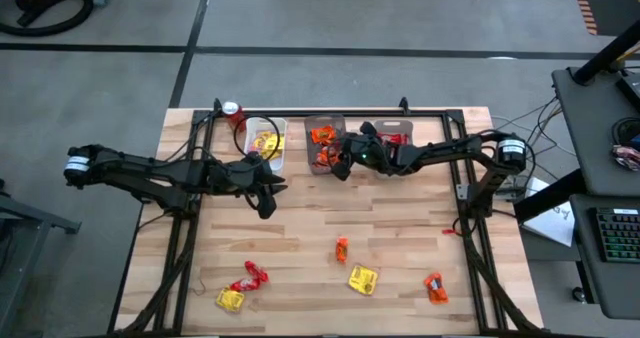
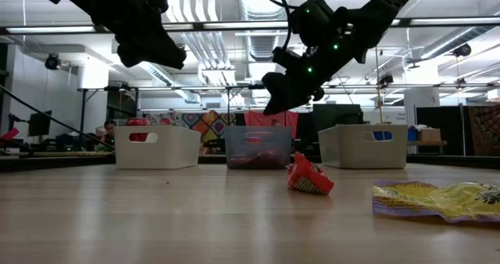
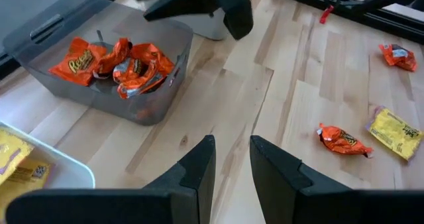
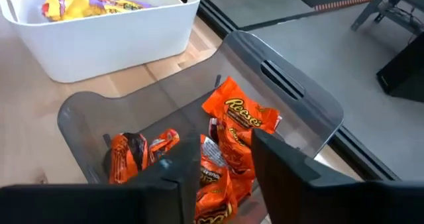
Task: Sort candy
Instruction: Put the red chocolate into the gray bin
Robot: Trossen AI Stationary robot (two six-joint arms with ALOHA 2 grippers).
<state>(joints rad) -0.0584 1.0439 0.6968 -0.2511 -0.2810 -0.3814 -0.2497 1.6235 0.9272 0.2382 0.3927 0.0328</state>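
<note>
Glossy foil candy (image 3: pixel 343 140), translucent plastic bin (image 4: pixel 291 98), pale wood table (image 1: pixel 300 238)

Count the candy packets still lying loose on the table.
5: red packet and yellow packet front-left, small orange packet centre, yellow one beside it, orange one front-right.

Quick count. Three bins: white bin (image 1: pixel 282 138), clear bin (image 1: pixel 325 119), and a third bin (image 1: pixel 395 127) half under an arm.

Five loose candy pieces on the table:
- two yellow: yellow piece (image 1: pixel 362 279) and second yellow piece (image 1: pixel 231 299)
- two orange: orange piece (image 1: pixel 341 249) and second orange piece (image 1: pixel 435 287)
- one red piece (image 1: pixel 250 276)

The orange pile (image 4: pixel 228 151) in the clear bin is at least four, too heaped to count. The yellow pile (image 4: pixel 79 2) in the white bin is at least two.

One can (image 1: pixel 232 109). Two arms: left arm (image 1: pixel 150 173) and right arm (image 1: pixel 450 150).
</note>
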